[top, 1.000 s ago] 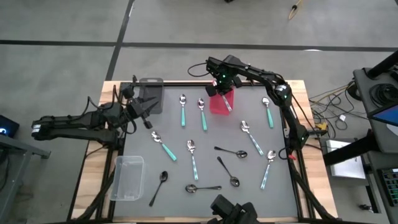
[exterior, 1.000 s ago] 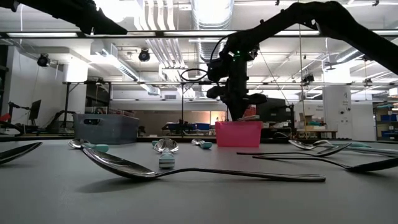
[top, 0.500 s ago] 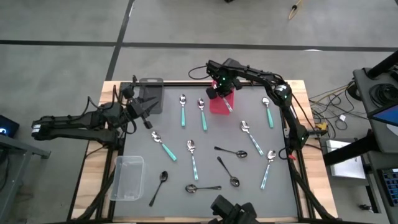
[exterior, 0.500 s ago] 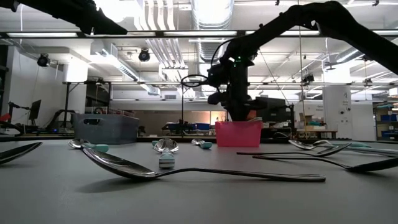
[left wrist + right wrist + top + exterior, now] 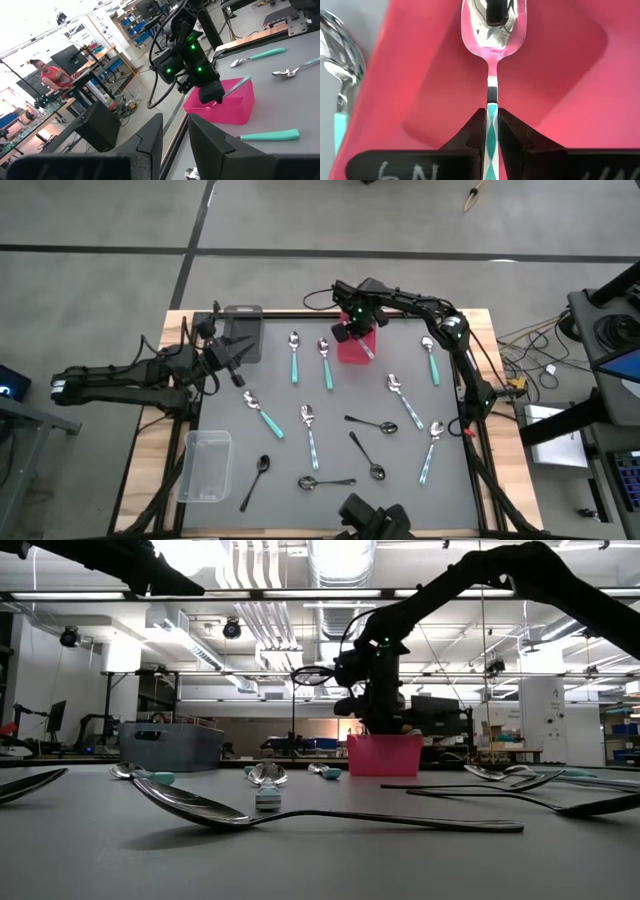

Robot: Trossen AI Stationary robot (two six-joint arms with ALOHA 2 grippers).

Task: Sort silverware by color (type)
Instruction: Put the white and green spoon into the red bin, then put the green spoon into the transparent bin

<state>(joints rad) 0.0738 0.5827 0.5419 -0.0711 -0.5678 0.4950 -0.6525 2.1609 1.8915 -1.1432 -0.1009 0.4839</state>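
My right gripper stands over the red bin at the table's far middle, shut on a spoon with a shiny bowl and a teal handle. Its fingers point down at the bin. More teal-handled spoons and dark spoons lie flat on the grey mat. My left gripper waits at the table's left by the grey bin, open, with nothing between its fingers. My right gripper pinches the spoon's teal handle between its two fingers, just behind the neck of the bowl. The fingers come from above, pointing down. The bowl hangs over the bin's inside, and the handle's free end slants up out past the gripper.
A clear bin stands at the near left. Two teal-handled spoons lie just left of the red bin. The mat's middle and right hold scattered spoons.
My right gripper has sunk toward the red bin with the spoon still pinched; the spoon's bowl now stands lower over the bin.
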